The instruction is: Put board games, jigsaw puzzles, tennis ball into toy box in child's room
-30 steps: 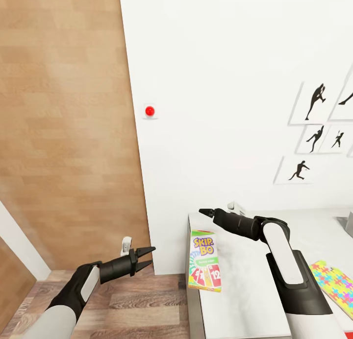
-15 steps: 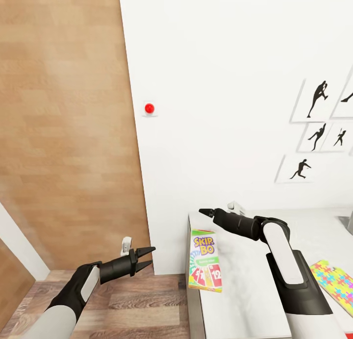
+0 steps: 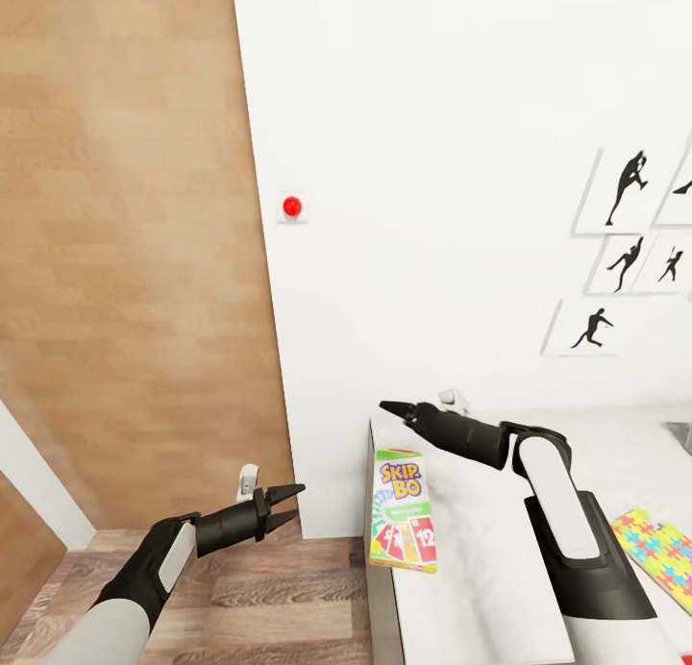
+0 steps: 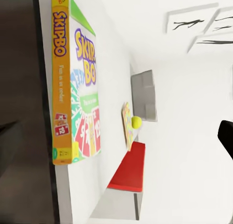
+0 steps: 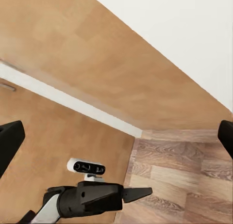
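Note:
A green-topped board game (image 3: 402, 511) with orange and red panels lies flat at the left end of the white table (image 3: 481, 588). My right gripper (image 3: 392, 410) hovers open above the table's far left corner, just beyond the game. My left gripper (image 3: 286, 505) is open over the wood floor, left of the table and level with its edge. A jigsaw puzzle (image 3: 663, 554) lies at the right. In the left wrist view the board game (image 4: 80, 88) is close, with the jigsaw puzzle (image 4: 127, 124), the tennis ball (image 4: 136, 121) and the grey toy box (image 4: 144, 95) farther along the table.
A white wall (image 3: 432, 165) with a red button (image 3: 291, 206) and black athlete pictures (image 3: 625, 189) stands right behind the table. A wood-panel door (image 3: 125, 261) is at the left. A flat red item (image 4: 128, 168) lies beyond the table's front edge near the puzzle.
My right gripper has risen a little and moved slightly left above the table corner. The head view has shifted slightly. The left arm and the board game stay put.

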